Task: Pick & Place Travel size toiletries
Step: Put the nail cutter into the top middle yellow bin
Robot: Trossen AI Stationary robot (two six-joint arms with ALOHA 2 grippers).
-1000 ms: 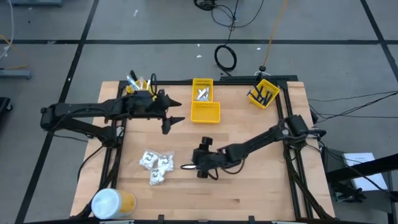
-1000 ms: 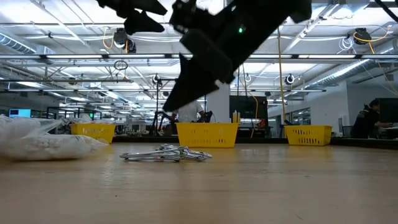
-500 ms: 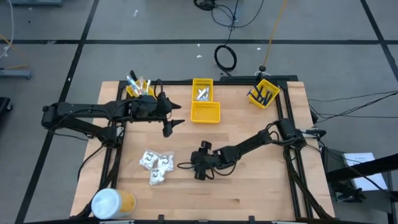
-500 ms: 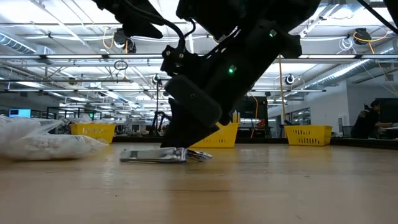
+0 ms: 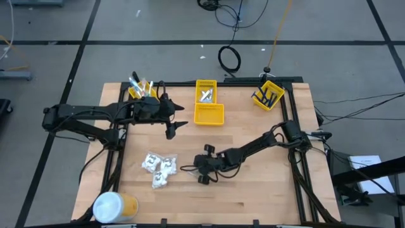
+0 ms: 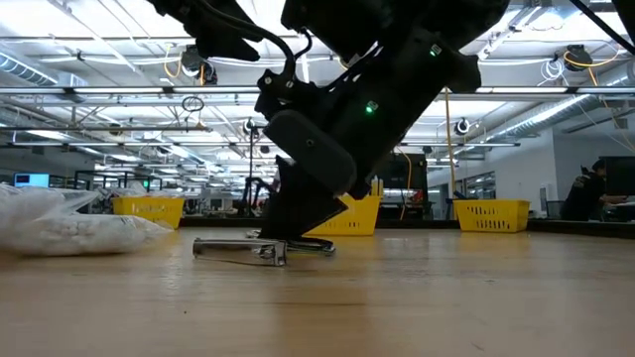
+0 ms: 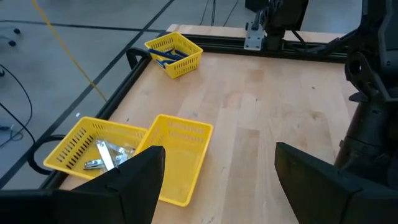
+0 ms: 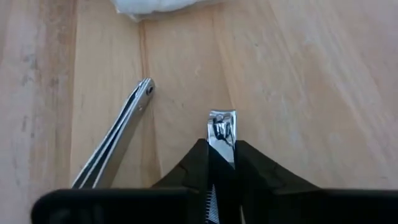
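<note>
From overhead I can only see my right gripper (image 5: 201, 171) low on the counter (image 5: 266, 196) near the white packets (image 5: 158, 170). The right wrist view shows what that hides: its jaws are closed on a shiny silver nail clipper (image 8: 221, 134), with a second silver clipper (image 8: 115, 149) lying flat just beside it on the wood. My left gripper (image 5: 175, 120) waits with jaws wide apart and empty, near the yellow bins (image 5: 208, 113).

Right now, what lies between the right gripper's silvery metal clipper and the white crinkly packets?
Bare wooden tabletop from held clipper to packets, right wrist view; second clipper lies aside.
</note>
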